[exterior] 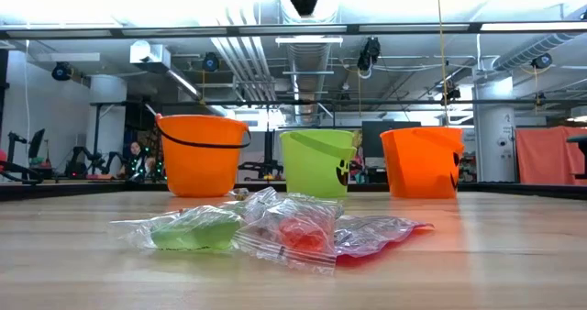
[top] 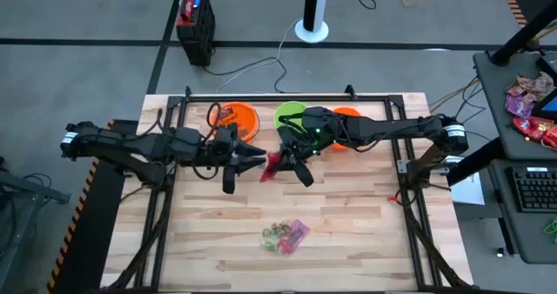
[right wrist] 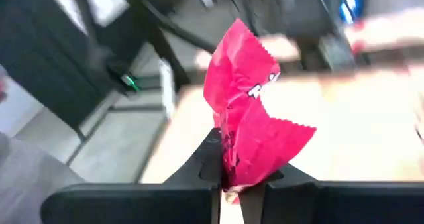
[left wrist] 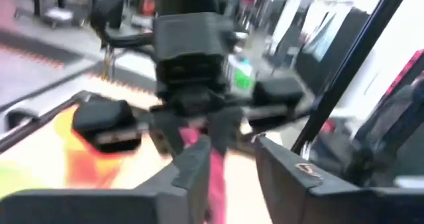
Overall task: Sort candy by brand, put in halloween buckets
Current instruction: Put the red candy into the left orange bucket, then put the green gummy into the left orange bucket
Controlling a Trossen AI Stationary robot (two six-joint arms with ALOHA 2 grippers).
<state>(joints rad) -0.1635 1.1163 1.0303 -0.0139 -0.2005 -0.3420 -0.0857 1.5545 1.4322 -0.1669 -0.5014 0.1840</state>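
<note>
The wooden table [top: 348, 242] fills the middle of the high view, with a black metal frame [top: 409, 168] standing on it. Both dark arms reach in from the two sides and meet above the middle of the table, in front of the buckets.

Three buckets stand in a row at the far edge of the table. From the low view they are an orange bucket [exterior: 201, 155], a lime green bucket [exterior: 317, 161] in the middle, and a second orange bucket [exterior: 422, 160]. They stand upright and a little apart from each other.

The right gripper [right wrist: 240, 174] is above the table just in front of the green bucket. Its jaws are clamped together on a pink-red candy packet [right wrist: 248, 118], which stands up out of them, crumpled and with a zigzag edge. The left gripper [left wrist: 228, 161] is just beside it, facing it, with the same packet just beyond its fingertips. Its jaws stand somewhat apart and do not touch the packet.

Near the front edge of the table lies a small heap of candy [top: 285, 235] in clear plastic bags. In the low view, one bag [exterior: 188, 229] holds green pieces and another bag [exterior: 303, 232] holds red ones.
</note>
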